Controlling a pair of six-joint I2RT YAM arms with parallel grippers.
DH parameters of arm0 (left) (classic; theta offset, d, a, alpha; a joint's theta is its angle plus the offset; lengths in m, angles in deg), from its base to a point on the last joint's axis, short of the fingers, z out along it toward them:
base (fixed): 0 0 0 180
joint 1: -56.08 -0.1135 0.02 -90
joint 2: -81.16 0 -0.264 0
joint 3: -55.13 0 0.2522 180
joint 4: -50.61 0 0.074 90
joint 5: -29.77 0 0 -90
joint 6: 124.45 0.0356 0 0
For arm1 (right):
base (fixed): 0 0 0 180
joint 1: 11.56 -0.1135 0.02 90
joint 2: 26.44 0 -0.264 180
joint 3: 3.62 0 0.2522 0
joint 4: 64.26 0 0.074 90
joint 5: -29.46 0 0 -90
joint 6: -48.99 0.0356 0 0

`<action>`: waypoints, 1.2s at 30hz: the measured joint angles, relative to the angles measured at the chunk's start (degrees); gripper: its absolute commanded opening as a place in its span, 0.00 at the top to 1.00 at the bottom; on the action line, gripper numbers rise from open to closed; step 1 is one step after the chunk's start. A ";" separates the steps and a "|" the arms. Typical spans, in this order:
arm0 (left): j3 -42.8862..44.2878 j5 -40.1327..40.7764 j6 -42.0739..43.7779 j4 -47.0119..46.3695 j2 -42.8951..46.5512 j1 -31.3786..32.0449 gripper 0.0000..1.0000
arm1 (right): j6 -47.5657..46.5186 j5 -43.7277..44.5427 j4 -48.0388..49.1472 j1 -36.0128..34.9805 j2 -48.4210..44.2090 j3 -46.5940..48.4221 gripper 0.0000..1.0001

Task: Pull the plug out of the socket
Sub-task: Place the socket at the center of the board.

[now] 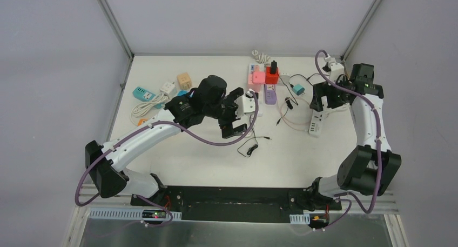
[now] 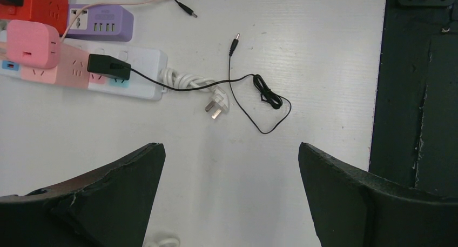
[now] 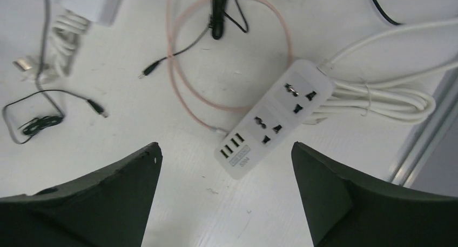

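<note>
A black plug (image 2: 108, 67) sits in a long white-and-pink power strip (image 2: 137, 82), and its thin black lead (image 2: 264, 95) trails across the table. My left gripper (image 2: 231, 149) hangs open over bare table short of that strip, holding nothing. From the top, the left gripper (image 1: 237, 113) is beside the strip's near end (image 1: 250, 104). Another black plug (image 1: 274, 67) stands in a red socket block (image 1: 271, 77). My right gripper (image 3: 226, 147) is open and empty just short of a white power strip (image 3: 275, 120) whose sockets are empty. The right gripper (image 1: 322, 106) hovers at the right.
A pink cable (image 3: 178, 79) loops by the white strip, its end beside the USB ports. A purple socket block (image 2: 100, 22), a pink adapter (image 2: 32, 44) and a loose white three-pin plug (image 2: 216, 107) lie nearby. More socket blocks (image 1: 162, 90) lie far left. A coiled white cord (image 3: 378, 98) runs along the right wall.
</note>
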 measured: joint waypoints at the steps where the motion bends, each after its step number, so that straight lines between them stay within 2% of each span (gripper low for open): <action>1: 0.55 -0.02 -0.02 0.35 -0.55 0.02 0.01 | -0.22 -2.05 -0.76 -0.02 -1.05 0.26 0.07; 7: 4.11 -0.20 -0.02 1.99 -4.07 0.79 0.01 | -2.27 -18.73 -2.01 -0.26 -10.43 -2.43 0.05; 13: 7.17 -0.24 -0.13 2.75 -7.13 1.90 0.01 | -5.64 -27.87 -2.71 -0.31 -14.62 -6.23 0.05; 22: 8.94 0.13 -0.50 3.80 -7.93 2.23 0.02 | -8.74 -32.22 -4.52 -0.63 -12.61 -7.82 0.05; 36: 9.03 1.62 -1.75 3.63 -8.00 2.10 0.02 | -10.05 -33.09 -5.20 -1.40 -11.96 -8.07 0.05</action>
